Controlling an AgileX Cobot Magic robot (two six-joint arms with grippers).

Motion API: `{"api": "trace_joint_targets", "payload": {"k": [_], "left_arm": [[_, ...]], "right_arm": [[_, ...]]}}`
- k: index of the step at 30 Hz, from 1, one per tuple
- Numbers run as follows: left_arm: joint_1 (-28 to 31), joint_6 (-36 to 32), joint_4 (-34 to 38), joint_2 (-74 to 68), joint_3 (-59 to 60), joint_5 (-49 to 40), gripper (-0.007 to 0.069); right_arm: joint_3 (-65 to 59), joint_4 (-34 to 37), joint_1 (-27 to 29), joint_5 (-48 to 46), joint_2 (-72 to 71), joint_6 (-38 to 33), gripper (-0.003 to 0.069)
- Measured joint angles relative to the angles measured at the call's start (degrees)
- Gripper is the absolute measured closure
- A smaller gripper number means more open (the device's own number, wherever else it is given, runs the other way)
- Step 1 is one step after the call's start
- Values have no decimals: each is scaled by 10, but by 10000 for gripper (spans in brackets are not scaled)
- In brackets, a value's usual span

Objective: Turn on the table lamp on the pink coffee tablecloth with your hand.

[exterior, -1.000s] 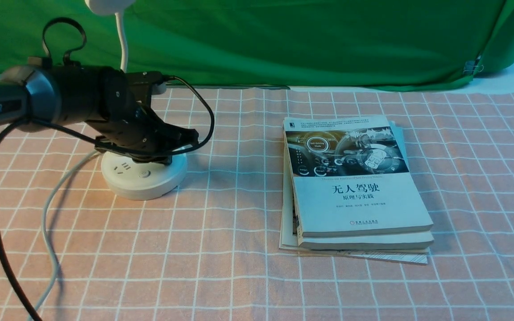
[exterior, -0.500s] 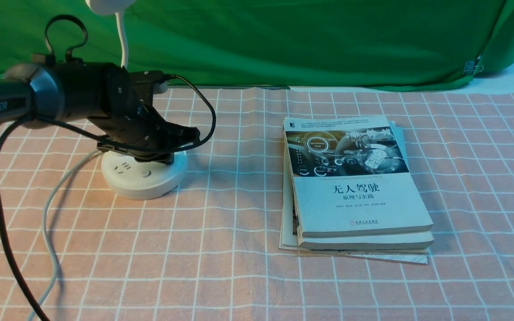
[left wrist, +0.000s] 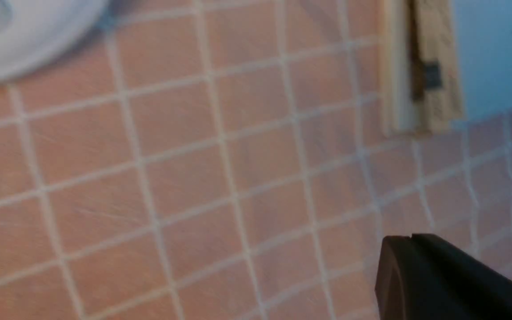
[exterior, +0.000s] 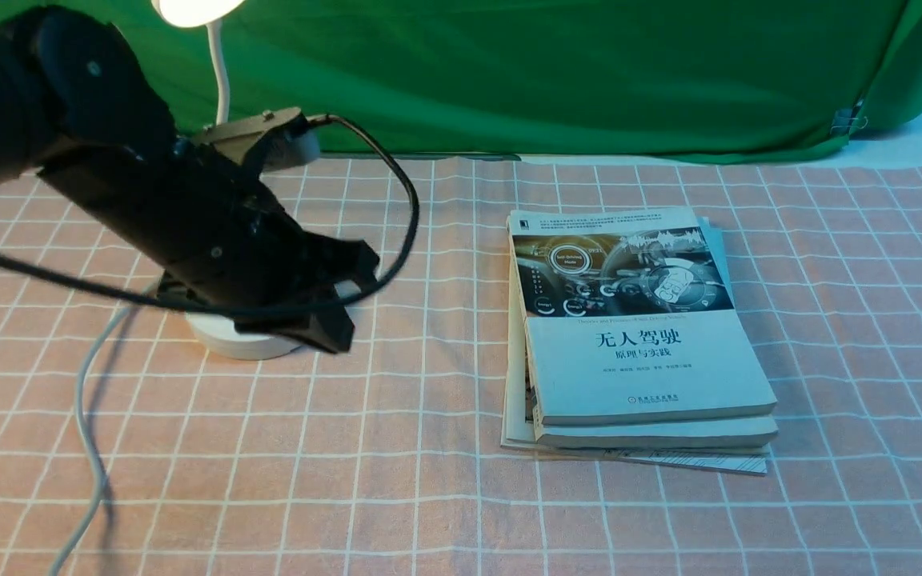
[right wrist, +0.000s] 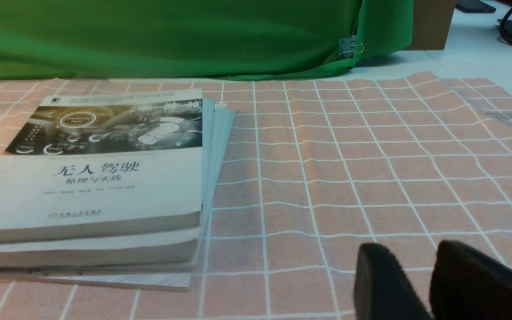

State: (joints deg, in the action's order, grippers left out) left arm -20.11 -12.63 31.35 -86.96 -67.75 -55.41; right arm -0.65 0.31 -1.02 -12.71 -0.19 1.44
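Looks past the button press: table lamp (exterior: 230,342) standing at the left rear of the pink coffee tablecloth (exterior: 429,496) with its head glowing, so next only needs a clean retreat clear of base and white cord (exterior: 85,416). Left gripper (exterior: 345,304) hovering over bare cloth in front of the base, apparently closed and gripping nothing. Compared with half a second back: head dark then, gripper lower on the base.

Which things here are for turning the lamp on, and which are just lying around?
For the job:
- table lamp, its head glowing
- pink checked tablecloth it stands on
- left gripper, close to the lamp's base

Just lying about:
- stack of books
- green cloth behind
- right gripper, idle near the books
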Motion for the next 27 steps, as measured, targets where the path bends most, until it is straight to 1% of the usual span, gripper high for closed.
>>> {"api": "trace_joint_targets", "payload": {"k": [2, 3, 6, 9, 11, 13, 15, 16, 17, 21, 24, 27], "left_arm": [[-11, -22, 20, 23, 17, -5, 603], [-34, -57, 47, 76, 42, -8, 603], [-82, -120, 85, 175, 82, 15, 603], [-126, -186, 101, 273, 136, 120, 603], [-142, -224, 100, 328, 185, 223, 603], [-146, -250, 89, 366, 235, 324, 603], [-147, -263, 73, 389, 281, 413, 603], [-147, -265, 68, 394, 298, 443, 603], [-147, -268, 49, 408, 342, 518, 603], [-147, -285, 9, 413, 431, 655, 603], [-148, -289, 6, 414, 485, 735, 603], [-149, -267, 28, 415, 525, 772, 603]], "right_arm": [[0, 0, 0, 0, 0, 0, 419], [0, 0, 0, 0, 0, 0, 419], [0, 0, 0, 0, 0, 0, 419], [0, 0, 0, 0, 0, 0, 419], [0, 0, 0, 0, 0, 0, 419], [0, 0, 0, 0, 0, 0, 419], [0, 0, 0, 0, 0, 0, 419], [0, 0, 0, 0, 0, 0, 419], [0, 0, 0, 0, 0, 0, 419], [0, 0, 0, 0, 0, 0, 419], [0, 0, 0, 0, 0, 0, 419], [0, 0, 0, 0, 0, 0, 419]]}}
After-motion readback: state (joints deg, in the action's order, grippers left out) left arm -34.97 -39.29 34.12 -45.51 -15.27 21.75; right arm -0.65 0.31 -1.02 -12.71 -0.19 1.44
